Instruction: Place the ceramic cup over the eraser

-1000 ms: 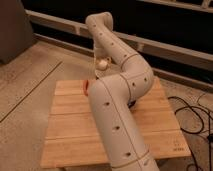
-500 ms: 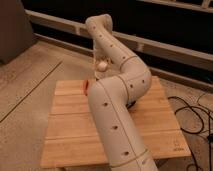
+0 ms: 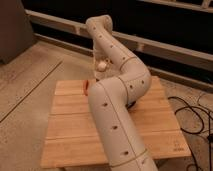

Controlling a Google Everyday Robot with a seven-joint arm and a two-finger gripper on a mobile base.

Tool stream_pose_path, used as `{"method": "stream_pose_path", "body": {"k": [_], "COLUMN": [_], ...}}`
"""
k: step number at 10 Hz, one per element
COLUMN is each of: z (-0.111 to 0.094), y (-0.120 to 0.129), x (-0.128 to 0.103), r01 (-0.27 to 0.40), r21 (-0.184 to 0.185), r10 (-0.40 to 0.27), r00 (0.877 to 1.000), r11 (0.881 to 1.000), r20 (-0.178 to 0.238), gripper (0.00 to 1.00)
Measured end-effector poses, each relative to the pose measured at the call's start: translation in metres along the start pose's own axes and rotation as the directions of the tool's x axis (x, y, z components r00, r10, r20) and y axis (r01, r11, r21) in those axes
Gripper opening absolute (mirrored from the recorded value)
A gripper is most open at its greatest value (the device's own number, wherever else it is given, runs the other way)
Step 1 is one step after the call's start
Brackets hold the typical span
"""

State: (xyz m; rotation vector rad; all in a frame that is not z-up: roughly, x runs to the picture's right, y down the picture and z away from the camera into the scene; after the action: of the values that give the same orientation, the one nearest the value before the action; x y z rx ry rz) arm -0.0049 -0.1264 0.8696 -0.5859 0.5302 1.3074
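My gripper [image 3: 101, 66] hangs from the end of the arm above the far edge of the wooden table [image 3: 70, 130]. A small white round ceramic cup [image 3: 102, 65] sits in the gripper, held above the table. A small red-orange eraser [image 3: 86, 88] lies on the table's far left part, just below and left of the gripper. The cup is apart from the eraser.
My thick white arm [image 3: 112, 115] crosses the middle of the table and hides much of it. A dark object [image 3: 132, 103] peeks out behind the arm's elbow. Black cables [image 3: 192, 120] lie on the floor to the right. A low ledge [image 3: 165, 47] runs behind.
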Motion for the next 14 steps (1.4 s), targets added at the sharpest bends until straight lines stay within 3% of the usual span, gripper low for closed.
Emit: {"method": "stream_pose_path", "body": {"k": [14], "z": [0.0071], "y": [-0.0024], "x": [0.0019], "r01": [-0.009], "r21": [0.002], "r10": [0.009], "r00": [1.0], "r11": [1.0], "r20": [-0.015], "gripper": [0.0]}}
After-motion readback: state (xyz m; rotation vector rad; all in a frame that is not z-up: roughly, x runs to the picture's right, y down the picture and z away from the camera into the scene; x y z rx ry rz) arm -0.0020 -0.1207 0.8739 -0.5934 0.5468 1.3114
